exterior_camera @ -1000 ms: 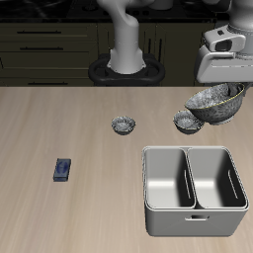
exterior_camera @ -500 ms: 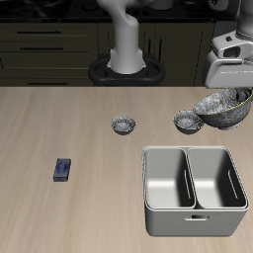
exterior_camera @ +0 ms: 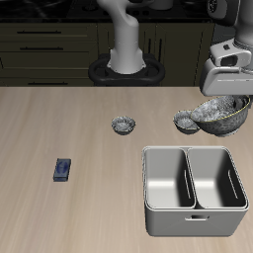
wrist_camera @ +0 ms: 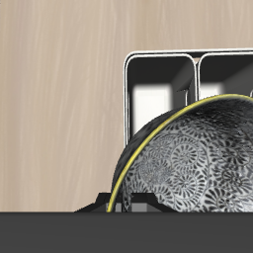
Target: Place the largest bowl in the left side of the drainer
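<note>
On the wooden table point(exterior_camera: 59, 119), starting at the far side from the drainer, a small dark blue block point(exterior_camera: 63, 170) lies flat nearer the front edge; farther along and farther back sits the tiny speckled bowl point(exterior_camera: 124, 125); the mid-sized speckled bowl point(exterior_camera: 185, 122) stands beyond it, just beside the raised load; the drainer point(exterior_camera: 195, 189) rests near the front edge, its two basins side by side with the divider between them; the largest bowl point(exterior_camera: 220, 112) hangs in the air, tilted, behind the drainer's back rim and apart from it, clamped by the gripper point(exterior_camera: 225, 95), whose fingers are closed on its rim; in the wrist view the largest bowl point(wrist_camera: 193, 158) fills the foreground, its patterned inside showing, with the drainer point(wrist_camera: 163, 79) past its rim.
</note>
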You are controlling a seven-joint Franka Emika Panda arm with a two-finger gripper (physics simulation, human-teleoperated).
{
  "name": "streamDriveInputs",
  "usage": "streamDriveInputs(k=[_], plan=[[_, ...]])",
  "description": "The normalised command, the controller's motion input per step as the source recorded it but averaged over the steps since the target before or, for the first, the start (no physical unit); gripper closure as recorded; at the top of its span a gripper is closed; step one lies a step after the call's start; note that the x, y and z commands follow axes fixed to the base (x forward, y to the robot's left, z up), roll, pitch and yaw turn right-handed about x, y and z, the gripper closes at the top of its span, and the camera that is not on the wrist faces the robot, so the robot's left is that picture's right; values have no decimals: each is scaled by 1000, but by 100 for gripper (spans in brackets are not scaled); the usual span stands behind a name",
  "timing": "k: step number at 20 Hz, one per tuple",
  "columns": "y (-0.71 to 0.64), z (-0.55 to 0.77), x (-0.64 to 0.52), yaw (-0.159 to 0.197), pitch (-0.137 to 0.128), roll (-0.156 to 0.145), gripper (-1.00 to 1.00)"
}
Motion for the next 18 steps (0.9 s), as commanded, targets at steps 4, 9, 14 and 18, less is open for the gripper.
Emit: streamDriveInputs(k=[4, 9, 14, 18], plan=[[-38, -61, 34, -16, 8, 1, 100], [-63, -25, 48, -7, 1, -8, 100], [-79, 10, 32, -8, -3, -3, 100], [-54, -51, 39, -7, 8, -4, 100]])
